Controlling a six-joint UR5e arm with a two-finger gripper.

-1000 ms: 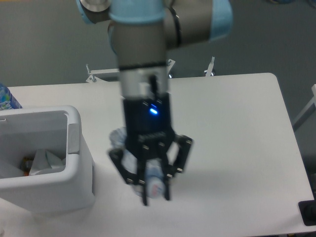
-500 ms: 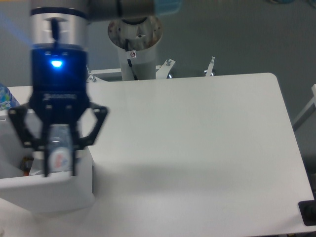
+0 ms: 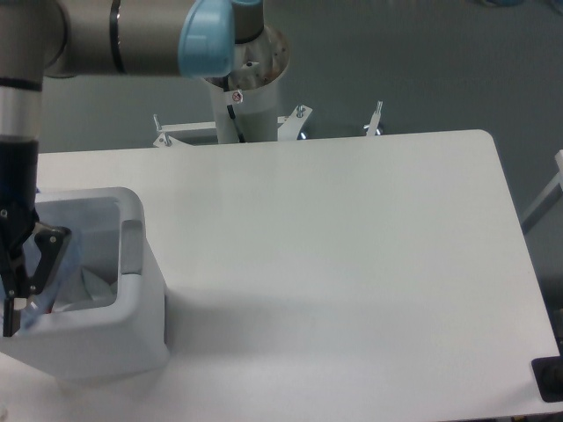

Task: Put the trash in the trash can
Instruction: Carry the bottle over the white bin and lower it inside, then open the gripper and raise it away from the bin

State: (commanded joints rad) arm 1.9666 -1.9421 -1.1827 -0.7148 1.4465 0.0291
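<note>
The white trash can (image 3: 132,264) stands at the table's front left corner. My gripper (image 3: 7,318) hangs over its left side, cut off by the left edge of the picture, so only one black finger and its linkage show. A bluish translucent blur, the flattened bottle (image 3: 37,303), lies right beside that finger inside the can's opening. Whether the finger still touches it is unclear. The crumpled whitish wrapper (image 3: 88,286) lies at the bottom of the can.
The white table (image 3: 352,246) spreads to the right of the can. The arm's base column (image 3: 246,97) stands behind the table's far edge. A dark object (image 3: 550,380) sits at the front right corner.
My gripper has carried the bottle from the table's front middle leftward over the can and has risen slightly and moved further left, partly out of view.
</note>
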